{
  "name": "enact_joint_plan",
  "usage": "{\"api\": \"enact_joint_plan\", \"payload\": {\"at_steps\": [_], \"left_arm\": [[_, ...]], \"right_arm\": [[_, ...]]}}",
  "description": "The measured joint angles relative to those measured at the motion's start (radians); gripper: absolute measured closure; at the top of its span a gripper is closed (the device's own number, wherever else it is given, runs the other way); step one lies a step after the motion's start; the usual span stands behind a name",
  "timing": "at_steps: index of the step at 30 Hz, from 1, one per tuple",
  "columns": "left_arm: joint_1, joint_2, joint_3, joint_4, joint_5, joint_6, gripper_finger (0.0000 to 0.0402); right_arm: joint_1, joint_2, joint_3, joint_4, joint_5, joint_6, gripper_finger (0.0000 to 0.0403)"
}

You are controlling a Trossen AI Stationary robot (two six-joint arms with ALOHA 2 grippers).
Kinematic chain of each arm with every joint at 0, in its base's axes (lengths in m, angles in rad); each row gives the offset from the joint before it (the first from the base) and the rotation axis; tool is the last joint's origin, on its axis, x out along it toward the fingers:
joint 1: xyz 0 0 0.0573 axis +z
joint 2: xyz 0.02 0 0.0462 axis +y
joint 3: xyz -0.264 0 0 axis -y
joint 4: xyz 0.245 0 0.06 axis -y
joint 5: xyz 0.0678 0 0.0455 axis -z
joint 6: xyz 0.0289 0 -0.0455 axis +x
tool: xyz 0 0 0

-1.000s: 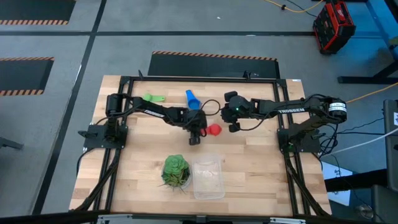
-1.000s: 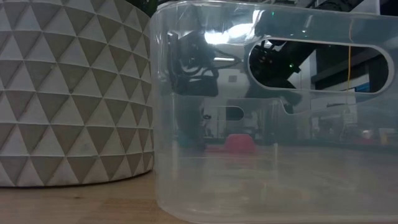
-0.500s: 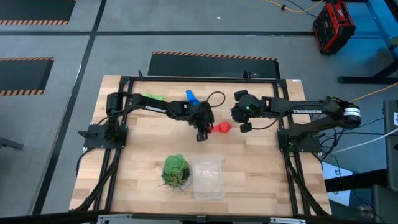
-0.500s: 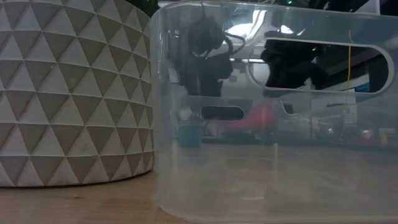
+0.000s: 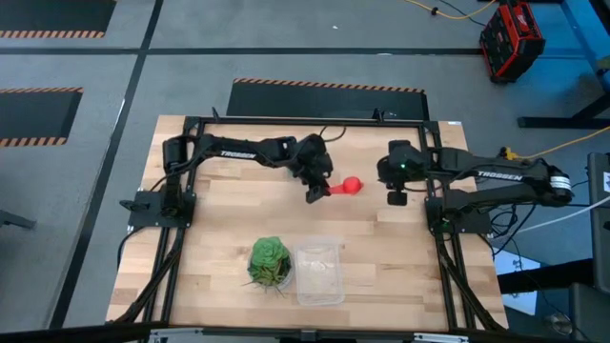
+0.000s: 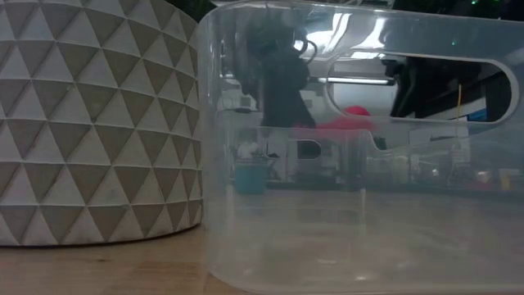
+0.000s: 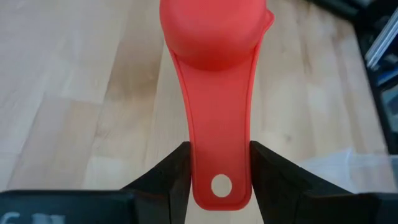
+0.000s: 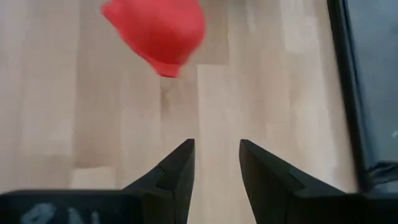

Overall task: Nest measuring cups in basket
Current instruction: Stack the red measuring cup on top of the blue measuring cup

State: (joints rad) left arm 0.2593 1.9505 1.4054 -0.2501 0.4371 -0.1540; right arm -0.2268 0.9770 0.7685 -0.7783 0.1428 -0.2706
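A smooth red plastic scoop (image 7: 214,93) is pinched by its flat, holed handle in the left gripper (image 7: 219,180), above the pale wood table (image 5: 219,229); the right gripper (image 8: 214,165) is parted, empty, nearby; the clear rounded tub (image 5: 319,272) sits well apart

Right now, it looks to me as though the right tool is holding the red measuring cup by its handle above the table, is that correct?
Not quite: it is the left tool that holds the red measuring cup by its handle above the table, as the left wrist view shows. The right tool holds nothing, its fingers apart.
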Motion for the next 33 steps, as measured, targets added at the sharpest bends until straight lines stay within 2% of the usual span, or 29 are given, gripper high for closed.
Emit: {"api": "enact_joint_plan", "payload": {"at_steps": [7,11,16,18,23,25,33], "left_arm": [[0.036,-0.001,0.001,0.004,0.082,-0.081,0.0261],[0.05,-0.001,0.001,0.004,0.113,-0.115,0.0261],[0.066,-0.001,0.001,0.004,0.13,-0.159,0.0261],[0.071,-0.001,0.001,0.005,0.134,-0.161,0.0261],[0.083,-0.001,0.001,0.014,0.14,-0.185,0.0261],[0.089,-0.001,0.001,0.014,0.162,-0.19,0.0261],[0.114,-0.001,0.001,0.019,0.229,-0.282,0.0261]], "right_arm": [[0.002,-0.005,0.0,0.003,-0.116,0.087,0.0272],[0.025,-0.005,0.0,0.012,-0.118,0.084,0.0272],[0.062,-0.005,0.0,0.105,-0.118,0.064,0.0272],[0.077,-0.005,0.0,0.143,-0.105,0.038,0.0272],[0.115,-0.004,0.0,0.212,0.042,-0.029,0.0272],[0.125,-0.004,0.0,0.228,0.072,-0.063,0.0272],[0.134,-0.004,0.0,0.296,0.053,-0.135,0.0272]]}}
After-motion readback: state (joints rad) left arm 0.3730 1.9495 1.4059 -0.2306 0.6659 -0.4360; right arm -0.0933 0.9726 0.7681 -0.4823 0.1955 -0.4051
